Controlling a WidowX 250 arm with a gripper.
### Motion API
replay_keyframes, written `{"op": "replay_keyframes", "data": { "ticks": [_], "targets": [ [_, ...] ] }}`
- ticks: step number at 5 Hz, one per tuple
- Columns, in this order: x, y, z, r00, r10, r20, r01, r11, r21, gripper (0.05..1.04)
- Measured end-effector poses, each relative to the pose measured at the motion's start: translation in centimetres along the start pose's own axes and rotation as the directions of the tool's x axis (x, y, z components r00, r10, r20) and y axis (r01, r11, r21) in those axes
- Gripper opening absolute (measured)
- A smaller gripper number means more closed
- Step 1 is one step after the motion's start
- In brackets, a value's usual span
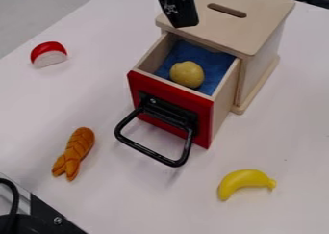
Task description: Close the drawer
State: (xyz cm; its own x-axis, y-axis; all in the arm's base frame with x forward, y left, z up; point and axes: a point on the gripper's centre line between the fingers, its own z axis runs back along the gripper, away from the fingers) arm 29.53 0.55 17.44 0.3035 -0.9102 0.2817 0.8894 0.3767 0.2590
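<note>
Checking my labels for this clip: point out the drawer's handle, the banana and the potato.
Black metal-looking handle [149,153]: camera view, front bar.
Curved yellow banana [244,180]: camera view, mid-body.
Round tan potato [187,74]: camera view, middle.

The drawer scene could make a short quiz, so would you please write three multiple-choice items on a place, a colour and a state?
1. Where is the round yellowish toy?
A) on the lid B) inside the drawer C) beside the banana
2. What colour is the handle?
A) red B) white C) black
3. How does the drawer stand?
A) open B) shut C) upside down

1 B: it lies on the blue lining.
2 C: its bar is black.
3 A: it juts from the box.
</note>
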Motion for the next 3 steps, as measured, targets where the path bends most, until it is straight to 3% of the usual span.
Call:
{"op": "replay_keyframes", "data": {
  "ticks": [1, 2, 3],
  "targets": [
    [-0.2, -0.4, -0.7, 1.000, 0.006, -0.007, -0.006, 1.000, -0.026, 0.986],
    [-1.9, -0.6, -0.5, 0.996, 0.062, -0.071, -0.065, 0.997, -0.046, 0.986],
    [-2.9, -1.0, 1.4, 0.970, 0.191, -0.148, -0.184, 0.981, 0.054, 0.986]
  ]
}}
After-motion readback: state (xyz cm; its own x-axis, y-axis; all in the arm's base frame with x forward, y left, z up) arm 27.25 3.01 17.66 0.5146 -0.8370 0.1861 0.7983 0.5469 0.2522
